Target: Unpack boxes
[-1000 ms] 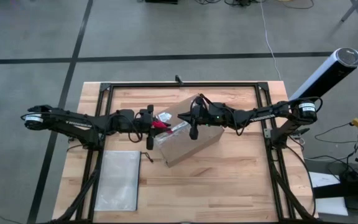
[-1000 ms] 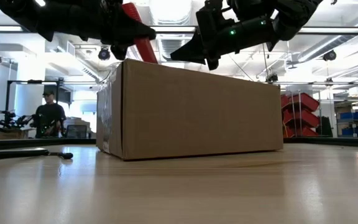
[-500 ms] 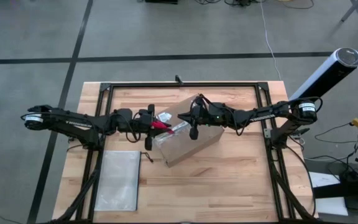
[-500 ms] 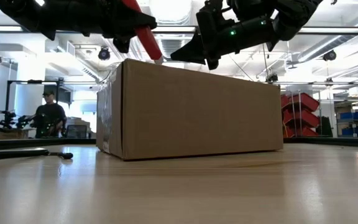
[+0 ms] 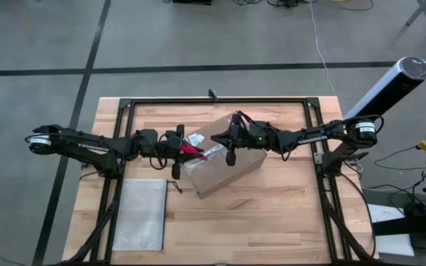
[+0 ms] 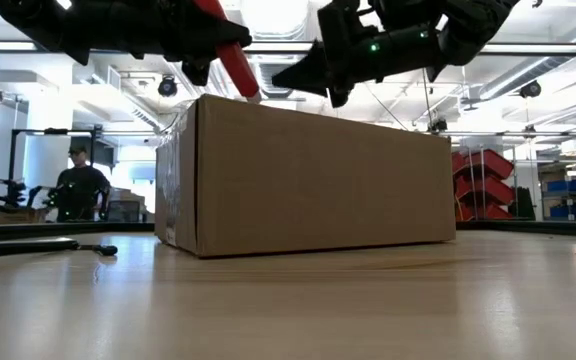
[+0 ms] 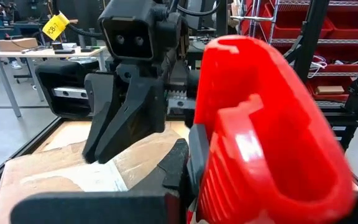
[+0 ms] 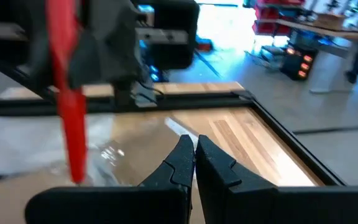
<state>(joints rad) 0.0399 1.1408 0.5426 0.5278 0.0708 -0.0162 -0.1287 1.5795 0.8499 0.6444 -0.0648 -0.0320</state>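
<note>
The brown cardboard box [image 5: 224, 157] stands on the table's middle, its base on the wood, with a white label [image 5: 196, 138] and clear tape on top. My left gripper [image 5: 177, 151] reaches in level from the left, shut on a red utility knife [image 6: 230, 50] whose tip is just above the box's top. My right gripper [image 6: 303, 78] comes from the right, shut, just over the box's top [image 8: 123, 155] and facing the knife [image 8: 67, 99]. My left gripper pinches the red knife by its handle [image 7: 253, 143], coming level from the table's left. The knife slants down toward the box and its tip [image 6: 254, 96] hovers just above the box's top near the left end. Whether my right gripper's shut fingers touch the box's top, I cannot tell.
A flat translucent pouch [image 5: 140, 214] lies on the table's near left. A small black item [image 5: 174, 185] lies beside it. A black frame [image 5: 220, 101] rings the work area. A person [image 6: 76, 185] stands far behind the table on the left.
My left gripper has tipped the knife a little, its tip now just above the box's top. My right gripper has tilted so that its fingertips stand slightly higher over the box. The box has not moved.
</note>
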